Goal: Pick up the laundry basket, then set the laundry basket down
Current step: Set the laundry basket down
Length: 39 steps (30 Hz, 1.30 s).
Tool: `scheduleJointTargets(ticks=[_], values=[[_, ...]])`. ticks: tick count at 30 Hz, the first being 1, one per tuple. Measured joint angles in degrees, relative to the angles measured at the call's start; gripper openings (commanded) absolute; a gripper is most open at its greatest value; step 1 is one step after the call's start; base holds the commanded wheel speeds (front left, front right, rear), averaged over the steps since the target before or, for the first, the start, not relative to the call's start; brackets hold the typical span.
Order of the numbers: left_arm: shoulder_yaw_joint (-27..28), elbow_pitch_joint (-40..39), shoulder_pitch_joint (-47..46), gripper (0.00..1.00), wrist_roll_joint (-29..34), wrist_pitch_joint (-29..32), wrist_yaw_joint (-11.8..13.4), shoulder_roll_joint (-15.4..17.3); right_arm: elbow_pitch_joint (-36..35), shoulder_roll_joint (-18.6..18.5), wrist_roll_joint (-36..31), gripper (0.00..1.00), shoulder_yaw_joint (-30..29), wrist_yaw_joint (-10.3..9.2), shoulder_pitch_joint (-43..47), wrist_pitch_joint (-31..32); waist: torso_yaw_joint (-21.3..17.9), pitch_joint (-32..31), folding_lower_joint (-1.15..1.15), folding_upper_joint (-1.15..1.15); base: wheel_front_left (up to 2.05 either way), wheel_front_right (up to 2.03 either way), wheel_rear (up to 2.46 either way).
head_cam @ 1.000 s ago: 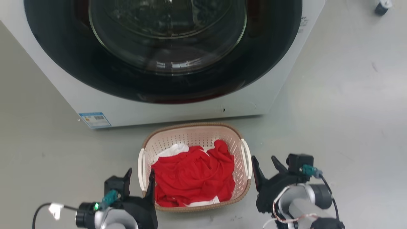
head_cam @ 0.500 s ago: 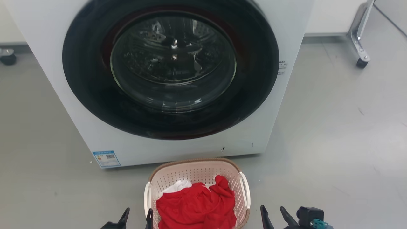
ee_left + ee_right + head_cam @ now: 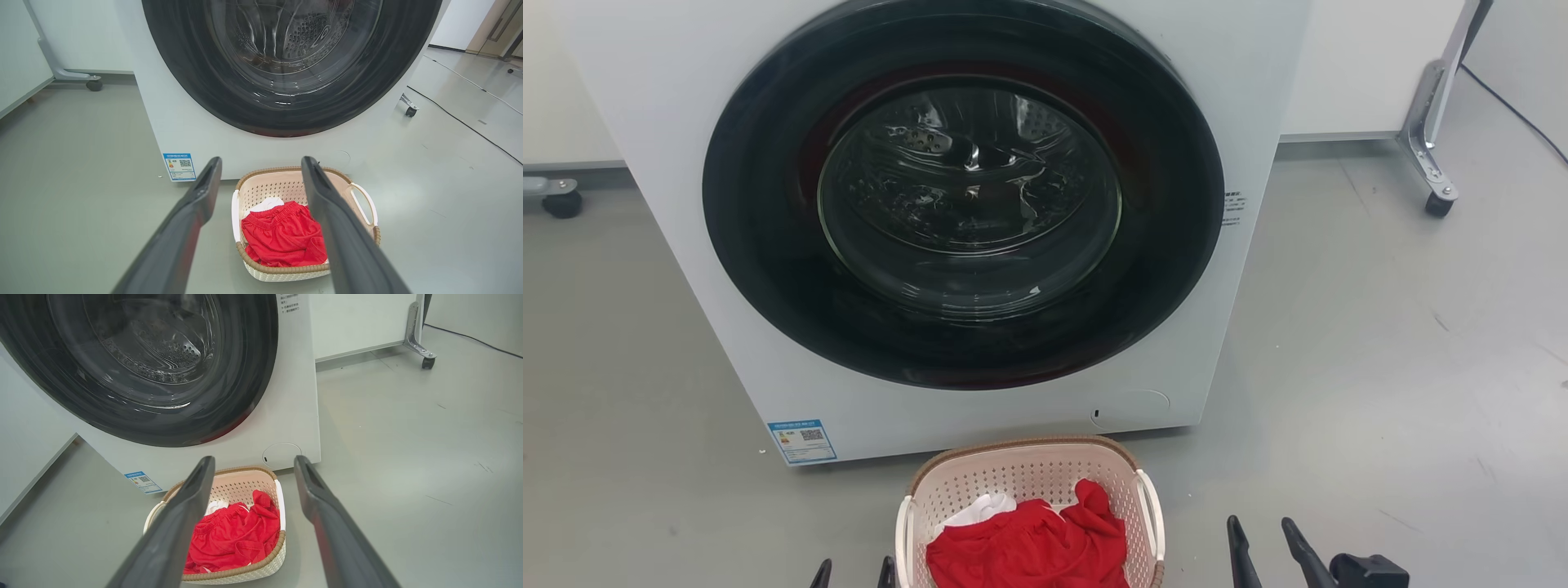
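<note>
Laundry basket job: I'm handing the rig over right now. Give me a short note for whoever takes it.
Left gripper: open, empty, raised and well short of the basket's left handle.
Right gripper: open, empty, clearly apart from the right handle.
Basket: upright on the floor in front of the washer, with a red garment and a white cloth inside.
Done: the basket is on the floor and not held; I cannot tell whether it was already lifted and set down.
Left: if it was not, grip both handles, lift, then set it down.
</note>
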Motion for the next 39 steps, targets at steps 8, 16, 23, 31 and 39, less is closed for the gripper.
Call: scheduleJointTargets(ticks=[8, 16, 23, 31, 39], values=[[4.2, -5.02, 4.11, 1.0, 4.05, 0.0, 0.01, -1.41, -10.28, 0.38, -7.66, 1.0, -5.09, 0.0, 6.15, 0.0, 0.27, 0.04, 0.01, 0.0, 0.0, 0.0, 0.0], [6.0, -8.84, 6.22, 1.0, 6.82, 0.0, 0.01, -2.31, -17.51, 1.1, -12.58, 1.0, -8.06, 0.0, 10.96, -0.01, 0.43, 0.43, 0.01, 0.0, 0.0, 0.0, 0.0], [6.67, -11.0, 6.97, 1.0, 9.49, 0.0, 0.04, -2.9, -21.59, 1.59, -15.59, 1.0, -9.36, 0.0, 12.61, -0.01, 0.4, 1.03, 0.01, 0.0, 0.0, 0.0, 0.0], [6.53, -11.9, 6.88, 1.0, 10.77, 0.0, 0.04, -3.08, -23.48, 1.72, -16.78, 1.0, -9.53, 0.0, 13.24, -0.01, 0.66, 1.47, 0.01, 0.0, 0.0, 0.0, 0.0], [6.99, -11.73, 6.03, 1.0, 12.1, 0.0, 0.04, -3.16, -24.09, 1.77, -17.61, 1.0, -9.16, 0.0, 13.24, -0.01, 0.83, 1.88, 0.01, 0.0, 0.0, 0.0, 0.0]])
